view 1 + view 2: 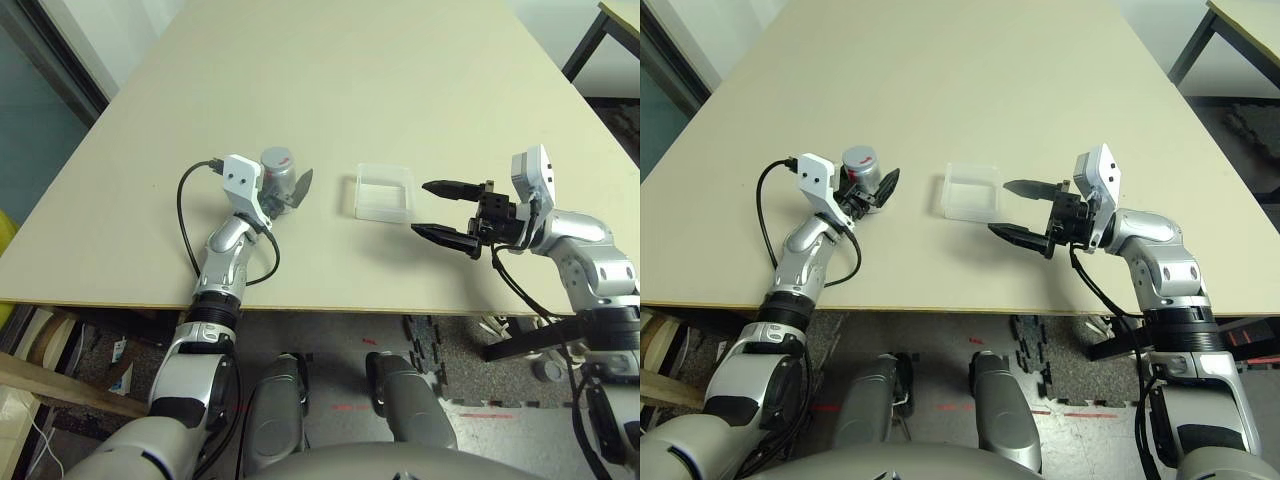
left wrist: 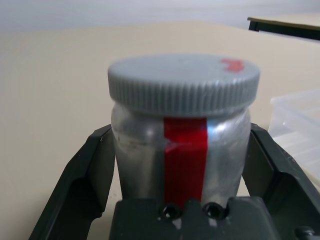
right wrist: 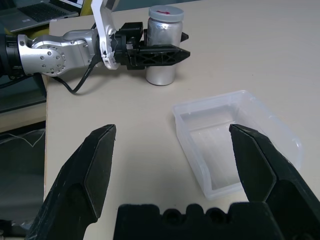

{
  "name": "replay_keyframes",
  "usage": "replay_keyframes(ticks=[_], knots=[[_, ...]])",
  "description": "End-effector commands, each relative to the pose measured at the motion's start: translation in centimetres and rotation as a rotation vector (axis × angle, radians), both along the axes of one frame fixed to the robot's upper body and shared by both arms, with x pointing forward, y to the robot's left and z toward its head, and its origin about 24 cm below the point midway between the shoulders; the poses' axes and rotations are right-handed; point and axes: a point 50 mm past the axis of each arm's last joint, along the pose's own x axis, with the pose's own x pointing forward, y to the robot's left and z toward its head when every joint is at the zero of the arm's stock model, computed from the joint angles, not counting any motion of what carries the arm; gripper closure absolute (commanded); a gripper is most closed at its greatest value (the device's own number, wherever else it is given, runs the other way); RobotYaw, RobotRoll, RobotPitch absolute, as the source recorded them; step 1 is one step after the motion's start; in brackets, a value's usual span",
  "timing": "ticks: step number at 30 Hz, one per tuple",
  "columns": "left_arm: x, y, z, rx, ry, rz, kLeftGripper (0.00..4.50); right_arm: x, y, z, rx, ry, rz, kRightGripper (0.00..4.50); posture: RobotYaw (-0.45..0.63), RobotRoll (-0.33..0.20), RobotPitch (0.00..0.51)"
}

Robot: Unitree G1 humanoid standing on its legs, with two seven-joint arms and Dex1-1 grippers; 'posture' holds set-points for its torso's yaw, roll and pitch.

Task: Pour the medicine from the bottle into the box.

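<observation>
Up close, bottle (image 2: 182,150) cap on.

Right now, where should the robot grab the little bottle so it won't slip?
Probably round the bottle's straight silver body, just under the wider ribbed cap, coming in level from the side. It stands upright on the table, and the left gripper already has a finger on each side there.

The bottle (image 2: 180,150) is seen as glossy silver metal with a ridged matt grey plastic cap (image 2: 183,83); the box (image 3: 235,140) as translucent plastic; the table (image 1: 330,80) as matt and smooth.
</observation>
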Motion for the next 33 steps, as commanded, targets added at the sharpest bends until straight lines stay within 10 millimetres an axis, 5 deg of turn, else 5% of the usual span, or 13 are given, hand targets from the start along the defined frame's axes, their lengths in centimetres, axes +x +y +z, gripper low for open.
replay_keyframes(ticks=[1, 4, 16, 33], knots=[[0.1, -0.1, -0.1, 0.017, 0.001, -0.011, 0.95, -0.3, -0.1, 0.2, -0.014, -0.02, 0.0, 0.0, -0.23, 0.0, 0.15], [0.0, -0.2, -0.1, 0.016, 0.0, -0.014, 1.92, -0.3, -0.2, 0.2, -0.017, -0.02, -0.002, 0.0, -0.23, 0.0, 0.151], [-0.5, 0.2, 0.9, -0.008, -0.052, -0.05, 1.91, 0.1, 0.0, 0.8, 0.027, -0.015, -0.016, 0.0, -0.22, 0.0, 0.153], [-1.6, -3.1, 4.2, -0.051, -0.046, -0.409, 1.91, 2.3, 3.8, 6.3, 0.077, -0.032, 0.145, 0.0, -0.23, 0.0, 0.143]])
